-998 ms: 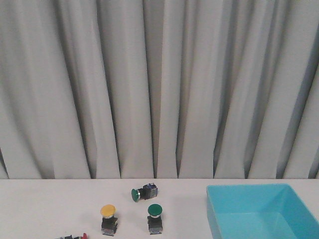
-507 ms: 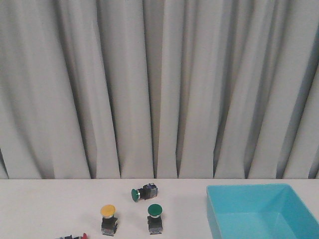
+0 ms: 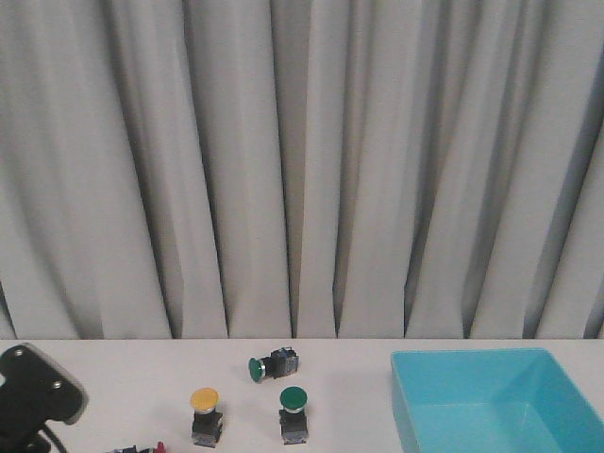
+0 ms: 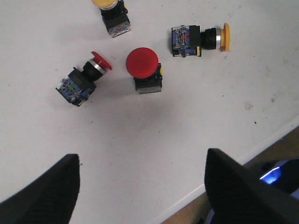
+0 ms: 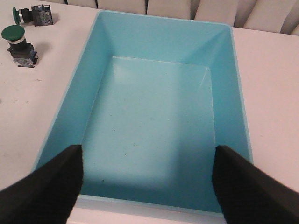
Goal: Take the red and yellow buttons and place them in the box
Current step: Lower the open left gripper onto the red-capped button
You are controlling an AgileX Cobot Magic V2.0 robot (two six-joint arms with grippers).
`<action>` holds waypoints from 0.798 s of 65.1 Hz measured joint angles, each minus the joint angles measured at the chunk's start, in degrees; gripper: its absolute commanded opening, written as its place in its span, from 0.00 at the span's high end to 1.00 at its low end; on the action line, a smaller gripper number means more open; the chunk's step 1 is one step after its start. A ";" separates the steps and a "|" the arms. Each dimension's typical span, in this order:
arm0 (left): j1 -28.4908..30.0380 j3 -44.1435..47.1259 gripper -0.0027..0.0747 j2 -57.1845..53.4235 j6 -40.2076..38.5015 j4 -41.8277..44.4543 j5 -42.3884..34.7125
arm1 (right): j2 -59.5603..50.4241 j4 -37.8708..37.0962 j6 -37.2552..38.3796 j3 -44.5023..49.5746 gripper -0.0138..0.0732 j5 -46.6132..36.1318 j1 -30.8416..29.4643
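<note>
In the left wrist view two red buttons lie on the white table: one upright (image 4: 142, 63), one on its side (image 4: 86, 77). A yellow button (image 4: 201, 39) lies on its side beyond them, and another yellow one (image 4: 110, 9) shows at the frame's edge. My left gripper (image 4: 142, 186) is open and empty above bare table, short of the red buttons. The front view shows an upright yellow button (image 3: 205, 415) and a sliver of red (image 3: 159, 447). My right gripper (image 5: 147, 186) is open and empty over the near end of the turquoise box (image 5: 154, 116), which is empty and also shows in the front view (image 3: 491, 401).
Two green buttons stand left of the box: one upright (image 3: 293, 412), one on its side (image 3: 272, 365); both show in the right wrist view (image 5: 18, 44) (image 5: 32, 15). The table's front edge (image 4: 261, 149) runs near my left fingers. A grey curtain hangs behind.
A black part of my left arm has come into the front view at the bottom left. The buttons and the box have not moved.
</note>
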 measured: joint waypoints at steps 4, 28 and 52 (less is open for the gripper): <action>-0.25 -1.46 0.25 3.21 0.12 0.00 -0.05 | 0.00 0.00 0.00 0.00 0.23 -0.05 0.00; -0.23 -14.70 0.25 21.80 0.51 -2.70 5.01 | 0.00 0.00 0.00 0.00 0.24 -0.27 0.00; -0.23 -26.96 0.25 37.59 0.79 -2.70 9.29 | 0.00 0.00 0.00 -0.04 0.24 -0.29 0.00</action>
